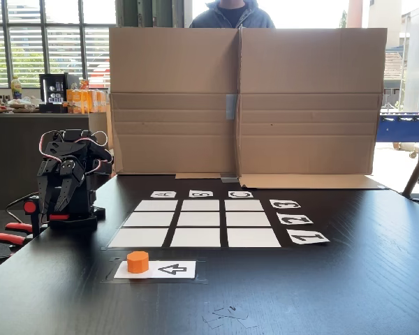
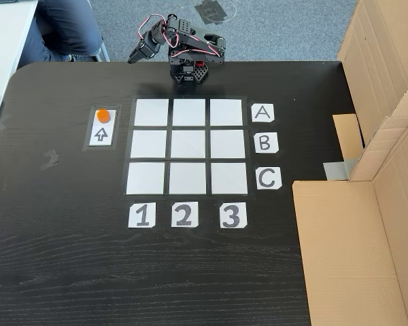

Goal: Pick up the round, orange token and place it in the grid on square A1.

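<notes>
end effector (image 1: 64, 204): folded black arm parked at the left edge of the dark bench (image 1: 335, 293) in a fixed view, fingers pointing down beside the base; the jaws are part open; nothing seen held.
token: small bright orange plastic cylinder (image 1: 137, 261) stands upright on the near-left end of the white paper card with a black arrow (image 1: 169, 269), just in front of the grid, well apart from the arm.
grid: flat 3x3 array of white paper squares (image 2: 188, 146) with black gaps; all nine cells bare.
square A1: plain white corner cell (image 2: 151, 112) where row A meets column 1 in the top-down fixed view; the cell nearest the token (image 2: 103, 115) and close to the arm base.
risk, grasp: token is short and round; likely to be pinched off-centre and tipped or rolled off the card.
risk, card: loose paper could be dragged by a low approach.
risk, placement: cells are identical; a neighbouring cell or a black gap could be hit.
hard to read: labels appear turned sideways in the low fixed view (image 1: 240, 194).
cut off: brown cardboard screen (image 1: 244, 105) hides most of the person behind it.
</notes>
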